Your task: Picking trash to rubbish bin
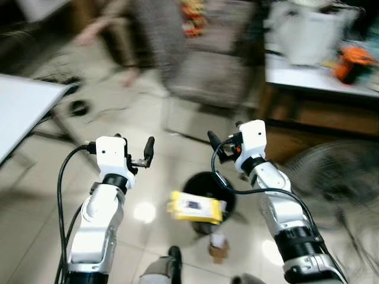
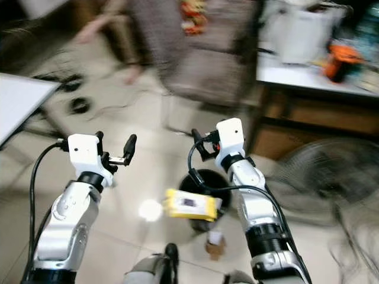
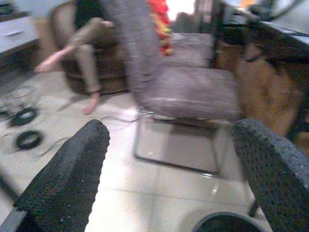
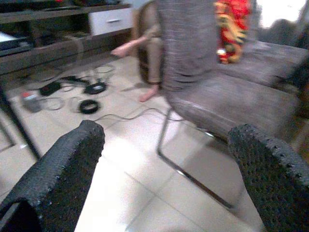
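Both claws ride high and forward in the left eye view, each gaping wide and carrying nothing. The left claw (image 1: 139, 155) and the right claw (image 1: 220, 149) point forward, away from the robot. Below and between them, across the top of the bin, lies the yellow rectangular packet with a dark label (image 1: 196, 206). It rests over the near rim of the round black rubbish bin (image 1: 204, 188), its long axis running side to side and dipping slightly to the right. A small brown-and-white scrap (image 1: 218, 247) sits on the floor just nearer the robot than the bin.

The right eye view shows the same layout: the packet (image 2: 190, 205) is down and slightly toward the robot from both claws. My judgement is that the right claw (image 2: 203, 146) is a little nearer, standing almost over the bin (image 2: 204, 183), so a downward reach is what counts.

Through the left wrist view, two black dotted fingers (image 3: 67, 179) stand well apart, framing a grey woven cantilever chair (image 3: 188, 92); a seated person's bare leg (image 3: 79, 48) shows beyond, and the bin's rim (image 3: 222, 223) curves in at the edge.

The right wrist view gives widely parted fingers (image 4: 63, 169), the chair (image 4: 227, 101), and coiled black cables (image 4: 89, 96) on the floor.
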### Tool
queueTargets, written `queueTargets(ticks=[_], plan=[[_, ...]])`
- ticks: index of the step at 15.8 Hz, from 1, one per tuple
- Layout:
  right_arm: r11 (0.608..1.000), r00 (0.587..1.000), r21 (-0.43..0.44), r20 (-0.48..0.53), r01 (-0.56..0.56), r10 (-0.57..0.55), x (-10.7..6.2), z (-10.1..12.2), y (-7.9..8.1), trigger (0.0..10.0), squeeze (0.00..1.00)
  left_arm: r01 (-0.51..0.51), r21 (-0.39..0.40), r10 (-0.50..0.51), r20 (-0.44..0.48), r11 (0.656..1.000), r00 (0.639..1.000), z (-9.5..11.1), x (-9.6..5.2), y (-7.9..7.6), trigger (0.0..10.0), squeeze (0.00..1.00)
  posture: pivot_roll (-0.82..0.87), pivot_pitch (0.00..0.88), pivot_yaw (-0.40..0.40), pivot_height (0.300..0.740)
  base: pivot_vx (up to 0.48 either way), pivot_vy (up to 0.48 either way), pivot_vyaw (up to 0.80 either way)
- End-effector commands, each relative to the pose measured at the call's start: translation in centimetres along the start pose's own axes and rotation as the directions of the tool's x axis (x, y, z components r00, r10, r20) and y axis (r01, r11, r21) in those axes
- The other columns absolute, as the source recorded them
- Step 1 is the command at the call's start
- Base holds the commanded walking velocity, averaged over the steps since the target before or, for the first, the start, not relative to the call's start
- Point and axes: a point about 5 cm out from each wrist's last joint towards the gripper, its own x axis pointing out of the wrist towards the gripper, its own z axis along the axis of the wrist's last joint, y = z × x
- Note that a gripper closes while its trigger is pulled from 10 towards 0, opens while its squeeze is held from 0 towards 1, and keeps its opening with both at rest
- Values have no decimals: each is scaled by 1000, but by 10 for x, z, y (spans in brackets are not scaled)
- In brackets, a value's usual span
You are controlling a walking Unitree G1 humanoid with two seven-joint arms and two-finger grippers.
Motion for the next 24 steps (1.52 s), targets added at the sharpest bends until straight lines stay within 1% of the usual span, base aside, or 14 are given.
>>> queueTargets(ticks=[1, 3, 6, 11, 15, 19, 22, 24], plan=[[1000, 1000, 11, 15, 0, 0, -1, 5, 2, 10000, 0, 0, 7, -1, 1, 1000, 1000, 1, 4, -1, 10000, 0, -98, 87, 86, 740, 0, 0, 800], [1000, 1000, 11, 3, 12, -12, -4, 2, -2, 10000, 0, 8, 3, -8, 2, 1000, 1000, 3, 6, -3, 10000, 0, -96, 85, 88, 740, 0, 0, 800], [1000, 1000, 10, -5, 18, -18, -4, 1, -3, 10000, 0, 13, 4, -13, -9, 1000, 1000, 3, 7, -3, 10000, 0, -93, 86, 92, 740, 0, 0, 800], [1000, 1000, 17, -9, 20, -20, -4, 1, 0, 10000, 0, 17, 0, -17, -10, 1000, 1000, 5, 9, -3, 10000, 0, -91, 87, 97, 740, 0, 0, 800], [1000, 1000, 19, -8, 12, -12, -2, 3, 1, 10000, 0, -14, 3, 14, -10, 1000, 1000, 7, 10, -1, 10000, 0, -88, 89, 93, 740, 0, 0, 800], [1000, 1000, 20, -4, 9, -9, -1, 4, 2, 10000, 0, -38, -22, 38, -21, 999, 999, 6, 10, 2, 10000, 0, -88, 94, 92, 740, 0, 0, 800], [1000, 1000, 24, -4, 7, -7, -1, 5, 3, 10000, 0, -56, -54, 55, -28, 997, 998, 7, 12, 6, 10000, 0, -88, 97, 90, 740, 0, 0, 800], [1000, 1000, 17, -6, 3, -3, 0, 5, 4, 10000, 0, -59, -58, 58, -23, 997, 998, 9, 13, 8, 10000, 0, -88, 98, 89, 740, 0, 0, 800]])
